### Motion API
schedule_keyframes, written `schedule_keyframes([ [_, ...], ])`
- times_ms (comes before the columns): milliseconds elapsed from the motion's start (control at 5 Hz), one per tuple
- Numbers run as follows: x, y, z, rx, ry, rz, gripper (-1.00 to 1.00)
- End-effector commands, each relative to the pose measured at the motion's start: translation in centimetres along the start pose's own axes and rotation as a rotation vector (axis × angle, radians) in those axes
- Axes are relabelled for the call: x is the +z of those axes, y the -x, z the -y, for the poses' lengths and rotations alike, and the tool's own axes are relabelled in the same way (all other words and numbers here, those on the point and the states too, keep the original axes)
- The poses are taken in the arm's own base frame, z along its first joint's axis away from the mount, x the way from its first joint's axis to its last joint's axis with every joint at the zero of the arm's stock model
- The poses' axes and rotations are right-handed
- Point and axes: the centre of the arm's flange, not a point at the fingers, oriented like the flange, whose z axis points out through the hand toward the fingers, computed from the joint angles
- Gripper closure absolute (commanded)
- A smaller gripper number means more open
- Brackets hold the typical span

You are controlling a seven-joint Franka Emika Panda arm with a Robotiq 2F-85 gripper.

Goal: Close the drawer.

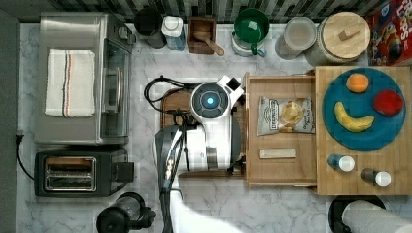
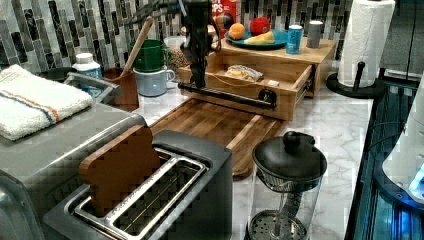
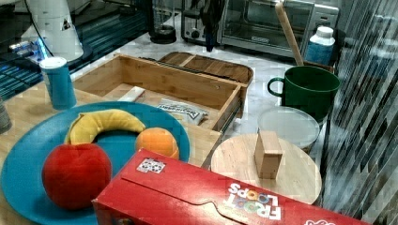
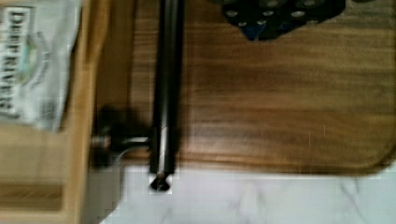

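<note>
Toaster (image 2: 150, 195) and glass coffee press (image 2: 286, 185) sit nearest in the left view, on the marble counter (image 2: 330, 125). Beyond them lies a dark wooden tray (image 2: 215, 125), and just past its far edge stands the drawer (image 2: 260, 80), pulled well out of the light-wood box (image 2: 320, 50) that carries a blue plate (image 2: 260, 39) of fruit.

In the top view the drawer (image 1: 279, 131) is to the right of the robot arm (image 1: 209, 126), with its front facing the arm. Inside it lie a chip bag (image 1: 284, 115) and a small pale block (image 1: 278, 153), both light and loose, so they may slide if the drawer is shoved hard.

A long dark bar handle (image 2: 225, 95) runs across the drawer front on short posts. The gripper (image 2: 196, 82) hangs right at this bar; its fingers are closed.

By my judgement the drawer is stiff, light wood riding on side rails, so it should roll back with a modest, steady push. The best place to press is the flat front or the bar near its middle, since an off-centre push could skew it on the rails.
</note>
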Motion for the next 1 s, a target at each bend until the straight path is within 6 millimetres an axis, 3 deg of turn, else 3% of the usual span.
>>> schedule_keyframes([
  [200,2.5,0.1,0.1,-0.083,0.012,-0.018,1.0],
  [600,2.6,0.7,-1.5,-0.073,0.056,-0.114,1.0],
  [1000,2.7,-0.1,-5.5,-0.078,0.062,-0.106,1.0],
])
